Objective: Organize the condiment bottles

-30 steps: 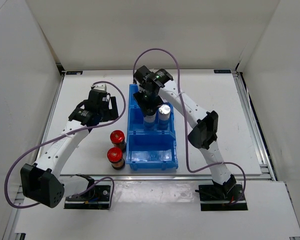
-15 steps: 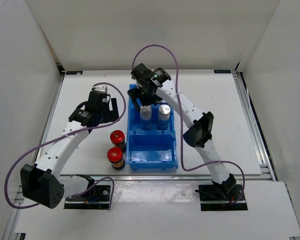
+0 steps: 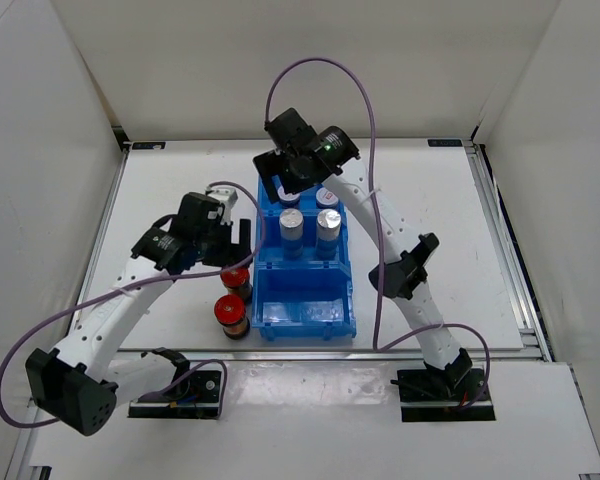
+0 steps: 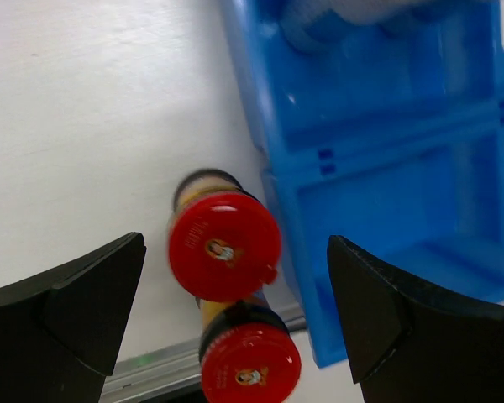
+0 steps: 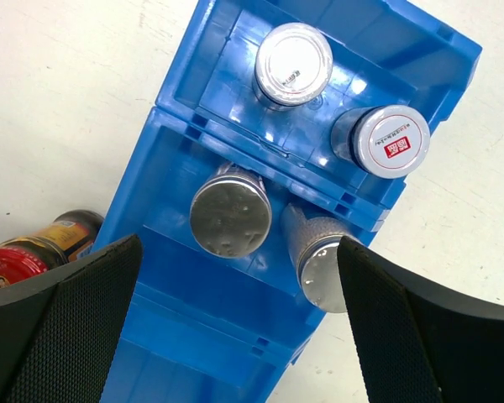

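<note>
Four silver-capped condiment bottles stand in the blue bin (image 5: 181,117). A plain-capped one (image 5: 293,64) and one with a red mark (image 5: 391,141) share the far compartment. Two more (image 3: 292,222) (image 3: 328,222) stand side by side in the middle compartment. My right gripper (image 3: 296,186) hovers open above the bin, holding nothing. Two red-capped bottles (image 3: 236,274) (image 3: 229,310) stand on the table just left of the bin. My left gripper (image 4: 235,243) is open above the farther red-capped bottle (image 4: 225,246), a finger on each side and well apart from it; the nearer one (image 4: 250,365) is below.
The bin's left wall (image 4: 277,201) runs close beside the red-capped bottles. Purple cables (image 3: 365,110) loop over both arms. White walls enclose the table, and its metal front edge (image 3: 330,352) lies just in front of the nearer red-capped bottle.
My right gripper opened, left a silver-capped bottle in the middle compartment, and lifted toward the far end. My left gripper moved nearer, over the red-capped bottles.
</note>
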Controlling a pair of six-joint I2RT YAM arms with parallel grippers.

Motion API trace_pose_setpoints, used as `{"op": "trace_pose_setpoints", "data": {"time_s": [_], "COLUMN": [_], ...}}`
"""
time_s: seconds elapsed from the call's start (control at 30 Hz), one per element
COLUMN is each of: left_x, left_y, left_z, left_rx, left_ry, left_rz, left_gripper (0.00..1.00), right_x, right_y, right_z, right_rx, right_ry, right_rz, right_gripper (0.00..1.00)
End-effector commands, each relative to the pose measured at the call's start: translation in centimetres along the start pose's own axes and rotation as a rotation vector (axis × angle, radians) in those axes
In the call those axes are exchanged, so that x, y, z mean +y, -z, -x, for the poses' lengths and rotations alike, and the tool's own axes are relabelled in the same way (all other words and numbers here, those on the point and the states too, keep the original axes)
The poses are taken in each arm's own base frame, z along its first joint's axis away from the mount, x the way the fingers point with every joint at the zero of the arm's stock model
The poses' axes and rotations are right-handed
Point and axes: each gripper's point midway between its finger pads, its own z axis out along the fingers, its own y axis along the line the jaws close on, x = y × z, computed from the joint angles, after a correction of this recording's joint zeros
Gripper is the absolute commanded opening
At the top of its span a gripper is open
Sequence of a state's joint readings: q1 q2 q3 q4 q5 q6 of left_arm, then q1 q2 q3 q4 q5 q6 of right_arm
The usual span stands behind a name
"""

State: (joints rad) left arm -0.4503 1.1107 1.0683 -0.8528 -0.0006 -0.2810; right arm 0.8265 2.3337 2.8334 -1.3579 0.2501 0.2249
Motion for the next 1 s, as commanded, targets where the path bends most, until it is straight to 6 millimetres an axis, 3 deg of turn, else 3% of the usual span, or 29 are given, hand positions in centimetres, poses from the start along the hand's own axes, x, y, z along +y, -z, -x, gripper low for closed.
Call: {"op": "trace_pose_setpoints", "data": {"time_s": [0.0, 0.1, 0.23, 0.37, 0.67, 0.7, 0.97], "left_x": [-2.6, -4.0, -3.0, -0.7, -0.2, 0.1, 0.9], "left_y": [1.0, 1.0, 0.6, 0.0, -0.3, -0.7, -2.6], "left_z": [-2.6, -3.3, -3.5, -3.7, -4.0, -5.0, -5.6], "left_rx": [0.065, 0.08, 0.07, 0.061, 0.052, 0.076, 0.095], "left_ry": [-0.117, -0.161, -0.143, -0.079, -0.079, -0.082, -0.047], "left_rz": [-0.126, -0.177, -0.096, 0.044, 0.066, 0.074, 0.135], "left_gripper": [1.0, 1.0, 1.0, 1.0, 1.0, 1.0, 1.0], "right_x": [-0.6, -0.8, -1.0, -1.2, -1.8, -1.6, -1.5], "right_y": [3.0, 3.8, 4.0, 5.0, 5.3, 5.2, 5.1], "right_z": [-1.2, -1.6, -2.9, -3.2, -3.7, -3.7, -3.3], "right_rx": [0.028, 0.031, 0.072, 0.075, 0.093, 0.096, 0.078], "right_ry": [0.027, 0.028, 0.038, 0.04, 0.039, 0.038, 0.042], "right_rz": [-0.042, -0.062, -0.113, -0.132, -0.161, -0.153, -0.147], "right_gripper": [1.0, 1.0, 1.0, 1.0, 1.0, 1.0, 1.0]}}
